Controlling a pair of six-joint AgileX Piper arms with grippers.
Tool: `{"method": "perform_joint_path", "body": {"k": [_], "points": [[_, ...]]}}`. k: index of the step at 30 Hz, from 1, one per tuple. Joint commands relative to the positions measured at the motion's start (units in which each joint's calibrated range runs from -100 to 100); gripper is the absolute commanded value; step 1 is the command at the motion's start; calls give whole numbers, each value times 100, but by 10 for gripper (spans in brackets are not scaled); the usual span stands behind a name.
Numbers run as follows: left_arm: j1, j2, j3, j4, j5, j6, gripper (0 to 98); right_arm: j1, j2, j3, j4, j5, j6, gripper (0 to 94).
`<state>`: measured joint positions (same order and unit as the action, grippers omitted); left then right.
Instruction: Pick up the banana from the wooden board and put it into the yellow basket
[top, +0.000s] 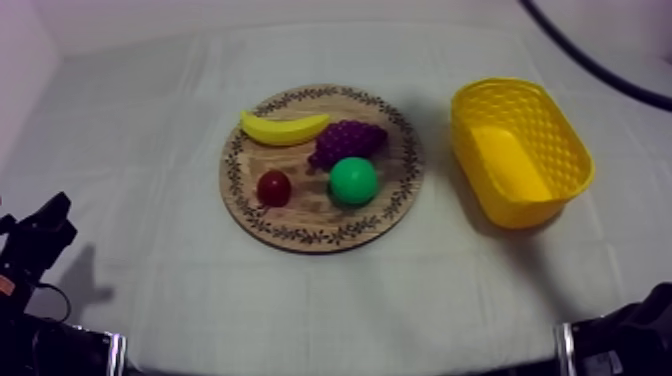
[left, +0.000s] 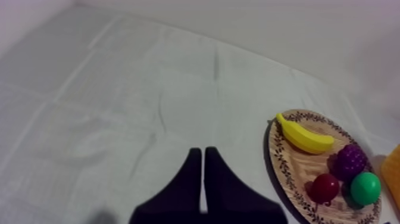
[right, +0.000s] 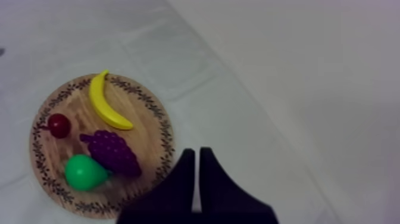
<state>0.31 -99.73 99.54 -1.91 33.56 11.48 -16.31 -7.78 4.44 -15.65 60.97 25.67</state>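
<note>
With the banana (top: 283, 128) untouched along the wooden board's (top: 305, 216) far edge, left gripper (left: 202, 151) and right gripper (right: 197, 151) sit pinched narrow, empty.

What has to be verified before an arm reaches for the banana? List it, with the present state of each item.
1. The banana lies on the wooden board, at its far side, with nothing on top of it: ok.
2. Free space round the banana: the bunch of grapes lies close by one end; touching or not: cannot tell.
3. The yellow basket stands upright, mouth upward, beside the board on the right arm's side: ok.
4. The left gripper ready to grasp: shut on nothing, must open first: not ok.
5. The right gripper ready to grasp: shut on nothing, must open first: not ok.
</note>
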Motion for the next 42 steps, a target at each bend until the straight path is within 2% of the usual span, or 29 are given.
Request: {"method": "perform_joint_path", "body": {"k": [1,11,19,22,26,29,32,36,42], "points": [[1,-1,1,-2,-1,-1,1,-266,559,-234,22,-20,-12,4],[1,-1,1,-2,-1,0,1,-850,1886,-800,110,-189,50,8],[1,-1,1,-2,-1,0,1,-1103,2710,-1230,221,-103,52,82],[1,-1,1,-2,-1,-1,1,-1126,2934,-1444,144,139,118,170],[1,-1,1,-2,-1,-1,1,-1151,3144,-1680,118,500,164,362],[1,-1,1,-2,-1,2,1,-1234,3260,-1826,289,737,95,535],[1,-1,1,-2,-1,2,1,-1356,3383,-1952,540,817,-11,651],[1,-1,1,-2,-1,1,1,-1457,3629,-2196,718,856,-60,718],[1,-1,1,-2,-1,2,1,-1440,4142,-2638,742,880,-43,729]]}}
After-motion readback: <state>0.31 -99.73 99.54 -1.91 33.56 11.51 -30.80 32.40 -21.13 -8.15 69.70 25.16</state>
